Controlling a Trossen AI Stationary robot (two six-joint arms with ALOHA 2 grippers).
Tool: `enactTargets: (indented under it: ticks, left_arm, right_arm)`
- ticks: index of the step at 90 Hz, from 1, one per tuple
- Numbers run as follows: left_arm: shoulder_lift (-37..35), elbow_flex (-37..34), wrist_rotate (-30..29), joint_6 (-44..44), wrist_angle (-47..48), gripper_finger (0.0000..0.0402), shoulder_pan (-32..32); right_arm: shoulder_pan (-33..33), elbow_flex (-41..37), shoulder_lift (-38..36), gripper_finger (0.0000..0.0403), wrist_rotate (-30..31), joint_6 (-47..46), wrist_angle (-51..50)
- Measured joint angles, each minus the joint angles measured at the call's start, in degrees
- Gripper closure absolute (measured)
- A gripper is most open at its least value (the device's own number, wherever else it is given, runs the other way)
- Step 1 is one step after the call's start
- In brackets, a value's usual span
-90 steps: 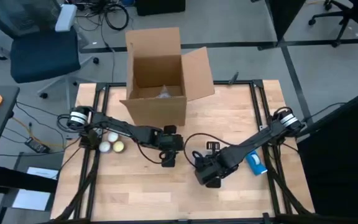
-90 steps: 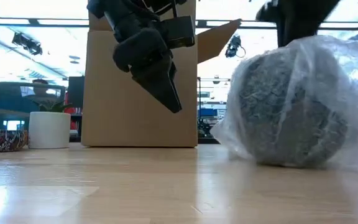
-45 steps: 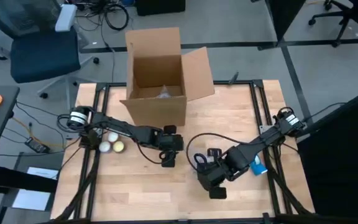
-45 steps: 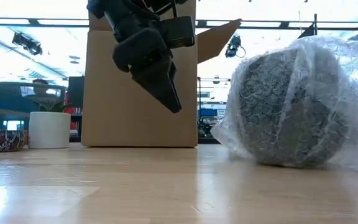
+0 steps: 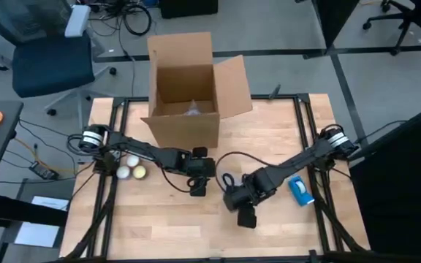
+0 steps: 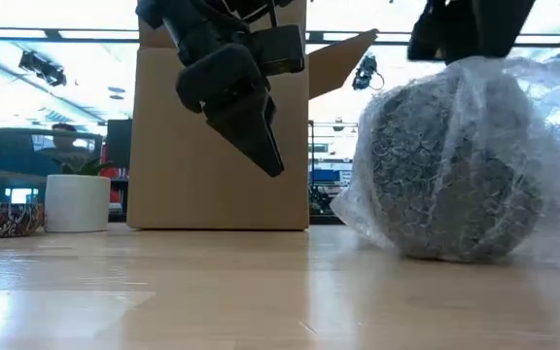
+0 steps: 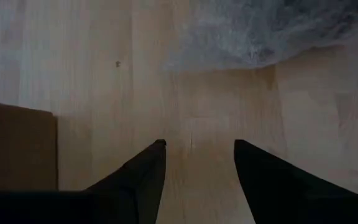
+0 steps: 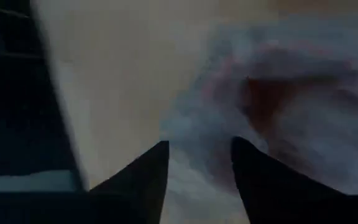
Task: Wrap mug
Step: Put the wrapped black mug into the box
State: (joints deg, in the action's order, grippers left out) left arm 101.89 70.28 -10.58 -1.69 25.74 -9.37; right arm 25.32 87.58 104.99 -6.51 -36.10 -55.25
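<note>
The mug (image 8: 272,93) shows only as a reddish shape through the clear bubble wrap (image 6: 445,165) bundled around it. The bundle rests on the table right of centre. My right gripper (image 8: 197,146) hangs open just above the bundle, fingers pointing down at the wrap; in the high view the gripper (image 5: 241,208) hides the bundle. My left gripper (image 5: 198,191) is open and holds nothing. It hovers above the bare tabletop to the left of the bundle, whose edge (image 7: 260,31) lies ahead of its fingers. My right gripper has its open fingers (image 8: 148,168) over the bubble wrap beside the mug's reddish shape. The view is blurred, and I cannot tell whether the fingertips touch the wrap.
An open cardboard box (image 5: 188,95) stands at the table's far middle. Three pale balls (image 5: 131,168) lie at the left by the left arm. A blue object (image 5: 302,191) lies at the right. A white pot (image 6: 76,202) and a patterned bowl (image 6: 3,219) show in the low view.
My right gripper shifted slightly toward the table's near right, then came back toward the left and still stands above the bundle. The wrapped bundle has stayed on the table.
</note>
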Motion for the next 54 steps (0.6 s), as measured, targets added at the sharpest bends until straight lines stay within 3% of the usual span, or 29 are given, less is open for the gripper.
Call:
enactTargets:
  ticks: [20,54]
  left_arm:
    - [0.0,0.0,-0.3,0.0,0.0,0.0229,0.0]
    - [0.0,0.0,-0.5,0.1,-0.1,0.0229,0.0]
  right_arm:
    - [-1.5,-6.2,-0.2,0.0222,5.9,3.9,4.1]
    - [-3.4,-13.9,0.0,0.0241,6.2,5.9,17.3]
